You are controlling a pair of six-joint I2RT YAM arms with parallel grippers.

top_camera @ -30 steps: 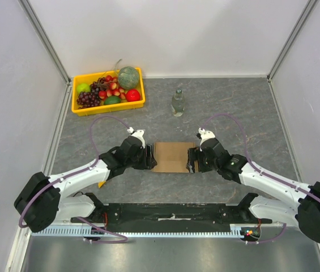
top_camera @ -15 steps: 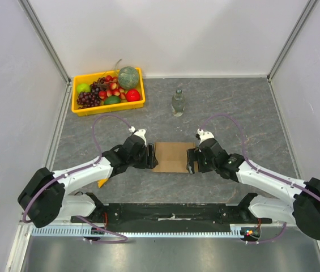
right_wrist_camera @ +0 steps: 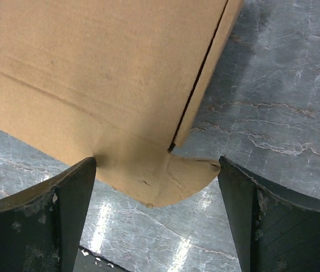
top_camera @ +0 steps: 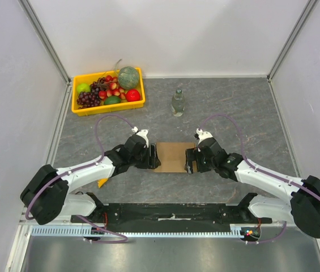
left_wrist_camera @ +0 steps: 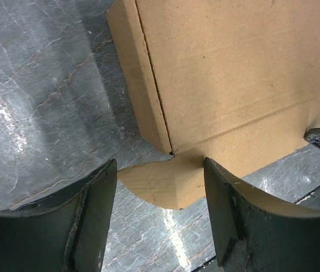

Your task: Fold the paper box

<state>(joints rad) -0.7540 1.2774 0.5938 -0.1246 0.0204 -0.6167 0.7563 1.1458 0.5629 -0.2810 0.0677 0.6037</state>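
Observation:
The paper box (top_camera: 173, 156) is a flat brown cardboard box lying on the grey table between my two arms. My left gripper (top_camera: 154, 159) is at its left end, jaws open. In the left wrist view the box (left_wrist_camera: 227, 73) fills the upper right, and a rounded corner flap (left_wrist_camera: 162, 184) sticks out above the table between my open fingers (left_wrist_camera: 236, 218). My right gripper (top_camera: 190, 161) is at the box's right end, open. In the right wrist view the box (right_wrist_camera: 103, 68) fills the upper left, and its creased rounded flap (right_wrist_camera: 165, 178) lies between my fingers (right_wrist_camera: 259, 218).
A yellow tray (top_camera: 80, 108) of fruit stands at the back left. A small clear bottle (top_camera: 177, 103) stands upright behind the box. A small yellow scrap (top_camera: 102, 183) lies by the left arm. White walls enclose the table.
My left gripper has moved right, closing up to the box's left end. My right gripper has edged slightly left toward the right end. The box has stayed in place.

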